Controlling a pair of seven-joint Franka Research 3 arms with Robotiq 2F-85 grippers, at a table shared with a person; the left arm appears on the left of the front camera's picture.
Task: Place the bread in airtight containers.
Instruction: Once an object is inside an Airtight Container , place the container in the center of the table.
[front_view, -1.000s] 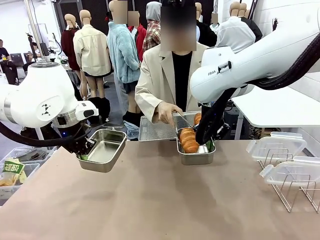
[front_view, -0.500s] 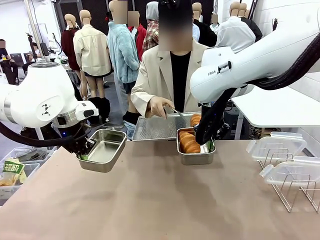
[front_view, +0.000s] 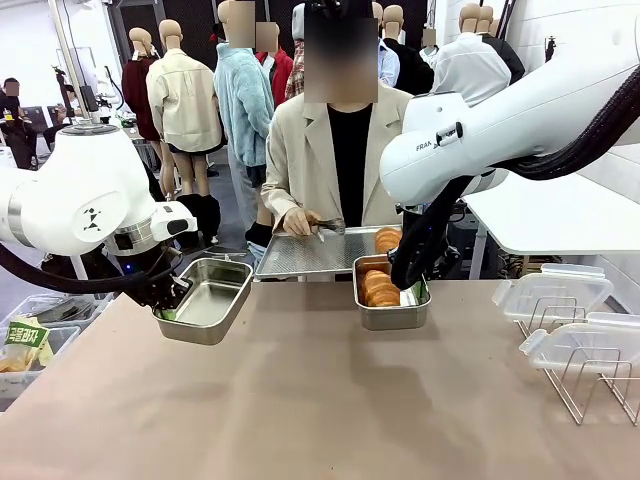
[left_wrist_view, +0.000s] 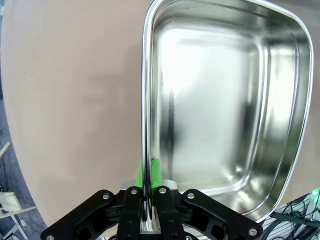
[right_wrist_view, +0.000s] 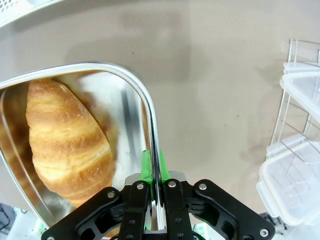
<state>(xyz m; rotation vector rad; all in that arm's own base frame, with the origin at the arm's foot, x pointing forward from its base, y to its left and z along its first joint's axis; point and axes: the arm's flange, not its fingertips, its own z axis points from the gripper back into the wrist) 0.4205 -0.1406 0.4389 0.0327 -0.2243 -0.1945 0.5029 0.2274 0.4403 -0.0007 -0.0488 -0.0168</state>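
Both jaws clamp rims: left tin (front_view: 208, 300) empty, right tin (front_view: 392, 319) holding bread (front_view: 379, 289).

Filled tin (right_wrist_view: 127, 125) partly beyond left edge

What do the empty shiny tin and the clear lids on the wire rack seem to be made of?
The empty shiny rectangular tin looks like polished steel, probably stainless: mirror-like reflections. The clear rectangular lids look like transparent plastic: rack wires show through.
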